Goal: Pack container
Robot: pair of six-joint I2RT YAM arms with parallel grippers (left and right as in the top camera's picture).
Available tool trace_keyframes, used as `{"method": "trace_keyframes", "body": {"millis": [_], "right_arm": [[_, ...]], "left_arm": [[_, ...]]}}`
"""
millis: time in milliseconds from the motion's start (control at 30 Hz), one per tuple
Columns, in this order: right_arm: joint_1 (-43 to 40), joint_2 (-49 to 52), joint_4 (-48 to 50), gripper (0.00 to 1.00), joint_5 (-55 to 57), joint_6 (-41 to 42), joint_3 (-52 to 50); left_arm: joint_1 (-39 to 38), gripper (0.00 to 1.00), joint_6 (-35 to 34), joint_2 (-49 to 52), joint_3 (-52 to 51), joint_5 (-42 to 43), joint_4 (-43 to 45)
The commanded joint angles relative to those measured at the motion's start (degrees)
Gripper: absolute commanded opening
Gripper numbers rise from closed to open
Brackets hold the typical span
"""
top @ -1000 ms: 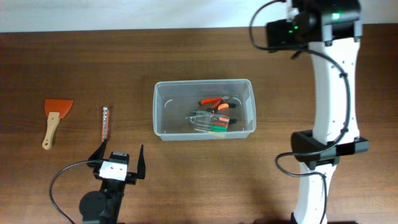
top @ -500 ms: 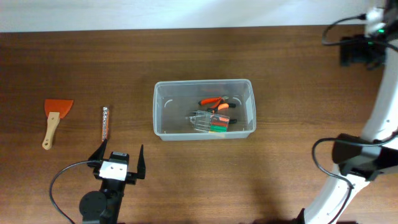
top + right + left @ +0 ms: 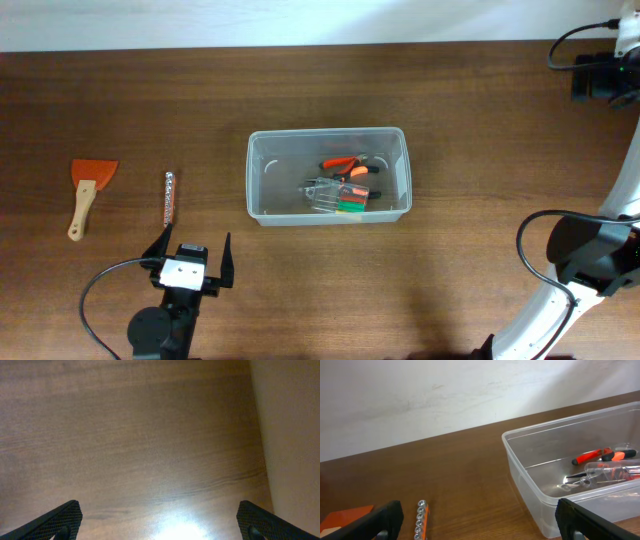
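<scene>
At the middle of the surface (image 3: 470,140) the container (image 3: 328,175) is sitting upright, carrying pliers (image 3: 345,165) and a bit case (image 3: 338,198). I am holding my left pincer (image 3: 193,252) and right pincer (image 3: 160,527) wide open, gripping nothing. I am judging the container light, thin-walled, flexing and slick; pinching its rim over a short wall looks safest.

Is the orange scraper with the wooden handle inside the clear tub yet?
No, the scraper lies on the table, well to the left of the container.
</scene>
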Motion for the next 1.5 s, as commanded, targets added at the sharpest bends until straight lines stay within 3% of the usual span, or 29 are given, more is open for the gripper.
{"method": "trace_keyframes", "body": {"millis": [0, 467, 1467], "right_arm": [[-0.11, 0.00, 0.96, 0.99, -0.74, -0.17, -0.31], [-0.74, 2.25, 13.38, 0.99, -0.74, -0.15, -12.37], [-0.79, 2.25, 13.29, 0.99, -0.74, -0.15, -12.85]], "left_arm": [[0.28, 0.99, -0.50, -0.44, -0.39, -0.42, 0.15], [0.28, 0.99, -0.50, -0.44, -0.39, -0.42, 0.15], [0.26, 0.99, -0.52, -0.44, 2.93, -1.16, 0.90]]}}
